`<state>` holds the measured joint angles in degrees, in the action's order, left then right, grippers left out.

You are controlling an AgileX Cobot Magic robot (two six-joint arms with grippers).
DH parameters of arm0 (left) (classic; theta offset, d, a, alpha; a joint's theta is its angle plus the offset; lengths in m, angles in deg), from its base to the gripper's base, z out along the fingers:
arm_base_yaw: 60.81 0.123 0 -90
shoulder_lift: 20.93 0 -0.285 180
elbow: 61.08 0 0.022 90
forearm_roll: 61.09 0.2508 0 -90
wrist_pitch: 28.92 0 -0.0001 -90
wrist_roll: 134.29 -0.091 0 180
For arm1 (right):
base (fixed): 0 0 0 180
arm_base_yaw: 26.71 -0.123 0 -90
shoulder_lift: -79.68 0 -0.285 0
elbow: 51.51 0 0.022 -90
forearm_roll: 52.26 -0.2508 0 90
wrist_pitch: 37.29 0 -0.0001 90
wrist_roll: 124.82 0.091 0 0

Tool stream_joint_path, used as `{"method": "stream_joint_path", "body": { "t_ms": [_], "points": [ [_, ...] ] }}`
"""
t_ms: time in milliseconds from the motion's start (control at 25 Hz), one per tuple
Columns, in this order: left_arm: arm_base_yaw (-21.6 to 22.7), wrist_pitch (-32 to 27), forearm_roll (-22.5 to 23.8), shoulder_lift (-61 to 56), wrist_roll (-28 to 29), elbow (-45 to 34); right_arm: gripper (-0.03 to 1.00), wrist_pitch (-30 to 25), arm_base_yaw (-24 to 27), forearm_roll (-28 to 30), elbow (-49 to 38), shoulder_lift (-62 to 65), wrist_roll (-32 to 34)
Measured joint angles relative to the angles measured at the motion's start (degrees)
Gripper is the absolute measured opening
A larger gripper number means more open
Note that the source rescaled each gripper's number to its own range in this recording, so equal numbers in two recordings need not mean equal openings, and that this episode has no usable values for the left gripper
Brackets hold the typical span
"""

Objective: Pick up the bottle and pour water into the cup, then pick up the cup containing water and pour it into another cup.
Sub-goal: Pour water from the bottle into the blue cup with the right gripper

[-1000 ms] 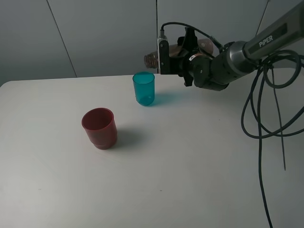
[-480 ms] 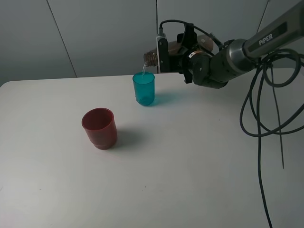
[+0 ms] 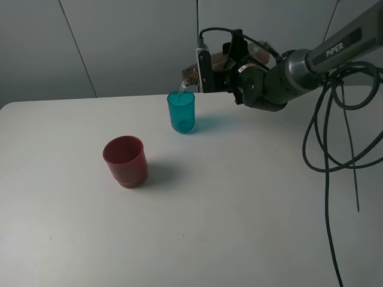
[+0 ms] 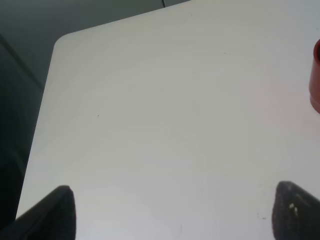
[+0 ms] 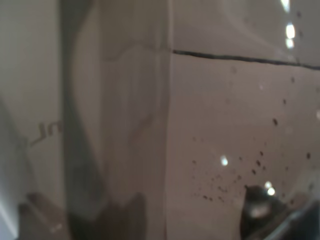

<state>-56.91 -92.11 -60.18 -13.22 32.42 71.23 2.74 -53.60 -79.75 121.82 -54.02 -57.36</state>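
My right gripper is shut on the smoky grey-brown bottle and holds it tipped on its side at the back of the table. Its open neck is just above the rim of the teal cup, and a thin stream of water runs from the neck into the cup. The bottle's translucent wall fills the right wrist view. The dark red cup stands upright to the front left; its edge shows in the left wrist view. My left gripper is open over bare table, with only its fingertips showing.
The white table has its rounded far-left corner in the left wrist view. Black cables hang from the right arm at the right side. A grey panelled wall stands behind the table.
The right gripper has tipped the bottle further toward the teal cup. Water started flowing half a second ago and still runs. Both cups have stayed in place.
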Motion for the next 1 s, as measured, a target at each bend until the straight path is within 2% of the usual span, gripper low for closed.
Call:
{"method": "stream_joint_path", "body": {
  "t_ms": [1000],
  "points": [
    [0.00, 0.00, 0.00, 0.00, 0.00, 0.00, 0.05, 1.61, 0.00, -0.12, 0.00, 0.00, -6.30]
  ]
}}
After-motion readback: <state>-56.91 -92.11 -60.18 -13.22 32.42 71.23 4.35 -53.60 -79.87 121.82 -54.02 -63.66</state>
